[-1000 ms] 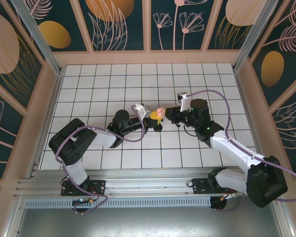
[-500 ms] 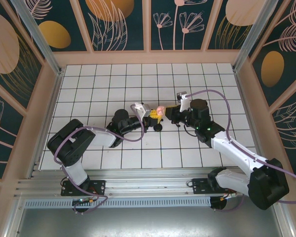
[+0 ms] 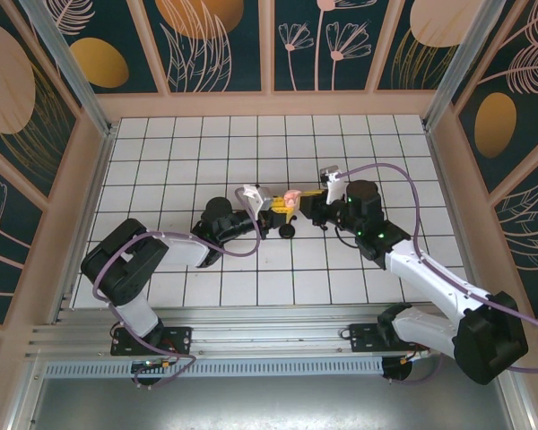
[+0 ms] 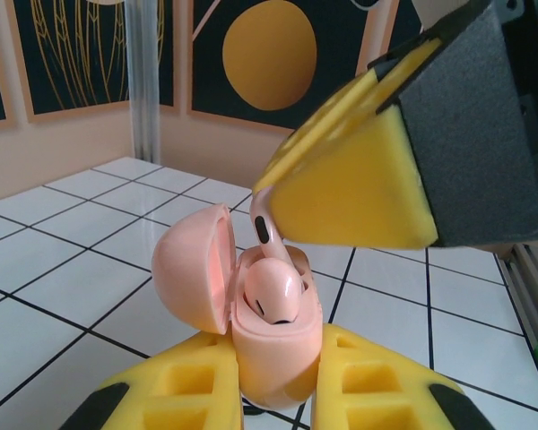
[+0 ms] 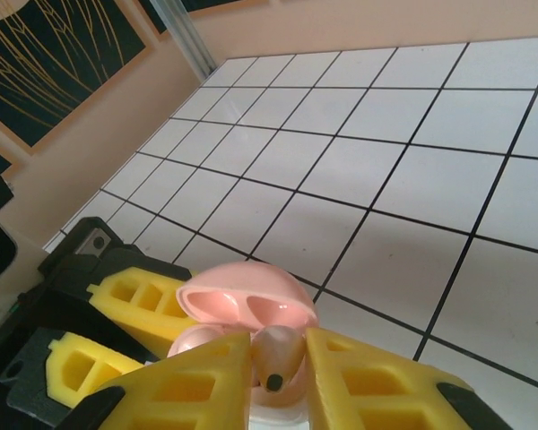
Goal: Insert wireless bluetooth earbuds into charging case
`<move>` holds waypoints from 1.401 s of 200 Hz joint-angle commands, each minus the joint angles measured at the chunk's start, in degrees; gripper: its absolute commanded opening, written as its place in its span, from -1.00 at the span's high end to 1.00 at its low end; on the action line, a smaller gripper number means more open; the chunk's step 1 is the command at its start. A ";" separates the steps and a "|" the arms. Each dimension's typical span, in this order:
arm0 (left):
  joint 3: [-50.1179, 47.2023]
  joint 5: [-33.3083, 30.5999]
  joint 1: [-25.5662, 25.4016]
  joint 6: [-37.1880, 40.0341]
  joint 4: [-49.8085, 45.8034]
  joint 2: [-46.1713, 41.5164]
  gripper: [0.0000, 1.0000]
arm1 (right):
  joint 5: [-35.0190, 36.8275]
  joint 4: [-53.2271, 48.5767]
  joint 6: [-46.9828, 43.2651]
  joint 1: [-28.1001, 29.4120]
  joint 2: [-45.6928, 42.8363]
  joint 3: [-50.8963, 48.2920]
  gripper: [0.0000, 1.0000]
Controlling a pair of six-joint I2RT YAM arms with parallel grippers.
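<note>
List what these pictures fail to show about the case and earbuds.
- Right wrist: the charging case below its lid, hidden behind the jaws of the right gripper and cut off by the bottom edge.
- Left wrist: the head of the second earbud, covered by a right jaw; the case's base, sunk between the jaws of the left gripper.
- Top external: the second earbud and the case's inside, too small to read.
</note>
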 commanded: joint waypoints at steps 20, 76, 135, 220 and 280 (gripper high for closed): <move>0.98 0.47 -0.27 -0.22 2.66 -2.12 0.75 | -2.64 -1.19 -1.33 0.81 -0.56 1.93 0.45; 0.89 0.45 -0.20 0.01 2.39 -2.11 0.75 | -3.19 -0.91 -0.54 0.75 -1.44 3.05 0.23; 0.62 0.47 -0.26 0.36 2.17 -2.47 0.74 | -8.78 0.13 3.50 -2.59 -3.08 3.60 -0.14; 0.10 0.73 -0.22 0.71 2.43 -2.85 0.74 | -19.94 5.97 13.18 -10.87 -3.03 -0.50 -0.19; 0.11 0.87 -0.23 0.91 2.48 -2.88 0.74 | -21.74 4.95 16.40 -12.57 0.18 0.49 0.02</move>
